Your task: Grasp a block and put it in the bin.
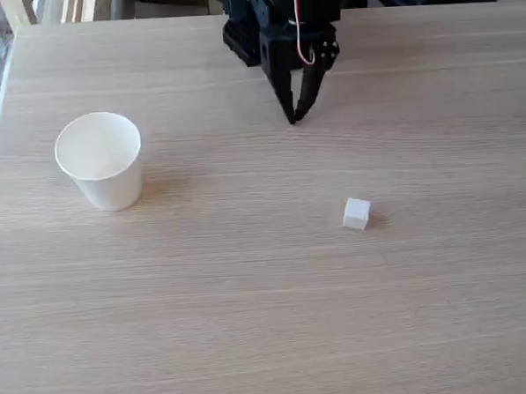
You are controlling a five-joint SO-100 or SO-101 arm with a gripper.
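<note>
I am only beginning: my end effector [294, 116] is hanging at the far side of the bench [252, 321] with fingers together and nothing in them, while the block [356, 213] is lying nearer, to the right, untouched, well apart from the bin [100, 161] on the left.

Bright, even daylight, slightly washed out, with the wooden table [250, 295] well exposed and free of hard glare, though the far left edge blows out to pale blue-white (looks like a window side). Shadows are soft and fall to the right: a faint one beside the cup [100, 161], a small one by the block [356, 213]. Overall a bit soft with compression smear; the black gripper [294, 116] loses detail.
</note>
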